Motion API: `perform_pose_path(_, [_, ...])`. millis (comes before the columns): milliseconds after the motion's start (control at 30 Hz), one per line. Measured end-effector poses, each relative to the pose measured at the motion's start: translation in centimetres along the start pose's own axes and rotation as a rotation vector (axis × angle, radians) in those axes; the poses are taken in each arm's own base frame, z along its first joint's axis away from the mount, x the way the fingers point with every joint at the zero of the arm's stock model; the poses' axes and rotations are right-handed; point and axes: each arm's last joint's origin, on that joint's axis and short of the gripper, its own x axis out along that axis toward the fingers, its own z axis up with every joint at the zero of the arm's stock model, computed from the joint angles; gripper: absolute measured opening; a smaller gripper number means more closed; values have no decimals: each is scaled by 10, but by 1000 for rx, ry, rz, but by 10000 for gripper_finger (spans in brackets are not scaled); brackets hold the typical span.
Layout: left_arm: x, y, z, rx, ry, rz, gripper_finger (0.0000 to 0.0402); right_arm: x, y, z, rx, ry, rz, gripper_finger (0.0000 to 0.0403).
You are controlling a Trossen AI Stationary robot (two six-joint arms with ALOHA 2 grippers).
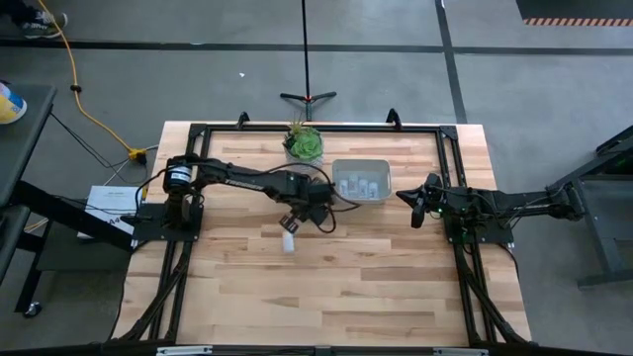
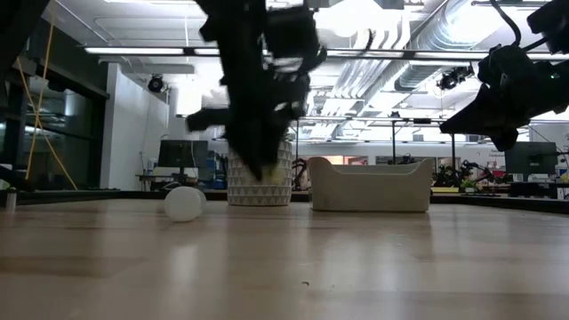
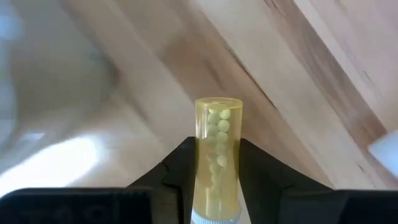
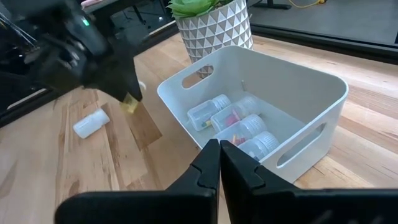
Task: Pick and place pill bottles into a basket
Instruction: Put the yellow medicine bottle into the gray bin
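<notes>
My left gripper is near the table's middle, just left of the basket, and is shut on a yellowish pill bottle filled with small round pills. It also shows in the right wrist view. A whitish pill bottle lies on its side on the table just near of that gripper, and shows in the low view. The grey-white basket holds several whitish bottles lying on its floor. My right gripper is shut and empty, raised just right of the basket. My left gripper pinches the yellowish bottle's side wall between its two fingers, which sit toward the capped end. The bottle lies along the fingers, its closed bottom end sticking out past the tips. The fingers point down. The bottle is lifted clear of the table.
A green plant in a white patterned pot stands at the far edge, just left of the basket. A black frame runs around the wooden tabletop. Bare wood lies toward the near edge.
</notes>
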Motion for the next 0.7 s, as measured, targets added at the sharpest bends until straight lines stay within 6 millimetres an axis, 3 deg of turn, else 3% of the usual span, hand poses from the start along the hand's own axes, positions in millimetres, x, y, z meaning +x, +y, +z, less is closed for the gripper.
perform_pose_path(267, [-54, 38, 29, -90, -182, 174, 138, 0, 0, 0, 0, 0, 0, 4])
perform_pose_path(400, [-72, 54, 42, -178, -333, 277, 140, 0, 0, 0, 0, 0, 0, 6])
perform_pose_path(533, [-76, 69, 44, -275, -441, 346, 137, 0, 0, 0, 0, 0, 0, 2])
perform_pose_path(700, [-57, 89, 40, -387, -496, 391, 138, 0, 0, 0, 0, 0, 0, 4])
